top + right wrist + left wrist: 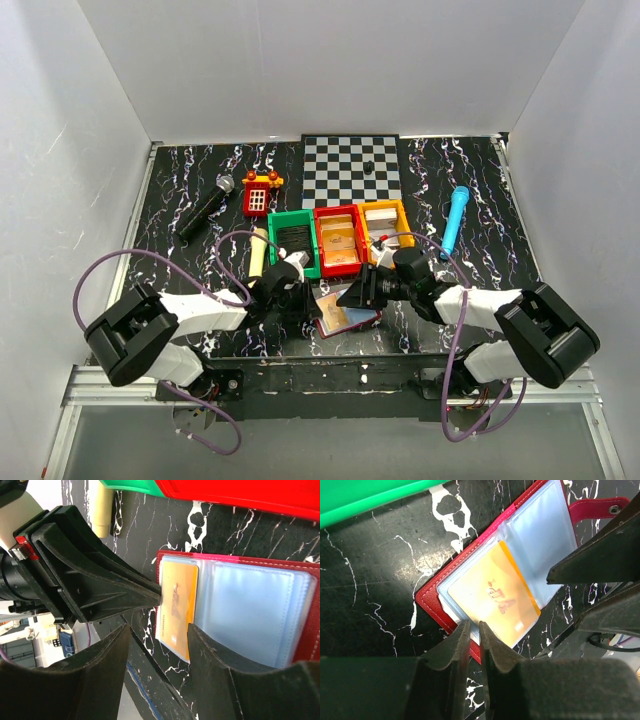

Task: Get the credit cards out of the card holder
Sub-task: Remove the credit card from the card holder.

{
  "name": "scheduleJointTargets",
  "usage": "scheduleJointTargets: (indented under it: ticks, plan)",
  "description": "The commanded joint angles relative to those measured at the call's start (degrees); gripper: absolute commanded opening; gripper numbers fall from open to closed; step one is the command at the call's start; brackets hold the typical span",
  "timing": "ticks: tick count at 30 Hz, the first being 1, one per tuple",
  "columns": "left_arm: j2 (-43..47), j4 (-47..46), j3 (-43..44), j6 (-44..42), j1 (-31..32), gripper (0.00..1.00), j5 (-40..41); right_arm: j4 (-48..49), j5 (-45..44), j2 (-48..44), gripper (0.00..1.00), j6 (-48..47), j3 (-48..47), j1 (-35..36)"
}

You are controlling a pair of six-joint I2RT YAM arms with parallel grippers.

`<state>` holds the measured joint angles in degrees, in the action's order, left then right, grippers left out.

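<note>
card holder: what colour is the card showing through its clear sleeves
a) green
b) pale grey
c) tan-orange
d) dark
c: the one credit card showing through the clear sleeves of the card holder is tan-orange, and it lies right at the tips of the left gripper.

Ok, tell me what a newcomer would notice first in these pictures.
First comes the open dark-red card holder on the black marbled table, an orange card showing among its clear sleeves. The left hand, fingers almost closed, sits at that card's edge, while the right hand hovers half open over it. Just behind stand a green bin, red bin and yellow bin.
</note>
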<state>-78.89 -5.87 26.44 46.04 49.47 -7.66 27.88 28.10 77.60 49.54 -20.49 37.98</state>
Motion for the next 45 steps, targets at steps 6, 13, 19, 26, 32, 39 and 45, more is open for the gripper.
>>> scheduleJointTargets:
  ticks: [6,13,19,26,32,39,45]
  plan:
    - [-3.1,-0.7,1.8,-1.2,-0.8,0.1,0.3,0.3,2.8,3.1,0.58,-1.6,-2.9,0.3]
    - [-5.0,-1.2,1.2,-1.5,-1.3,0.07,0.1,0.4,2.1,3.3,0.58,-1.5,-2.5,0.3]
    - [-7.1,-1.9,1.2,-1.9,-1.8,0.06,-0.2,-0.9,0.6,2.1,0.58,-1.9,-2.1,0.3]
    - [-7.3,-2.1,0.8,-2.1,-2.4,0.04,-0.2,-2.5,-3.0,-1.1,0.59,-2.2,-0.5,-0.4]
    - [-7.2,-2.4,0.8,-2.1,-2.5,0.03,-0.5,-4.2,-3.7,-1.4,0.59,-2.8,-1.0,-0.7]
    - [-7.2,-2.7,0.7,-2.1,-2.5,0.03,-0.8,-3.8,-2.4,0.4,0.59,-2.6,-1.3,-0.9]
    - [-7.4,-3.0,0.7,-2.1,-2.5,0.03,-1.1,-3.0,-0.7,2.1,0.59,-2.5,-1.9,-0.8]
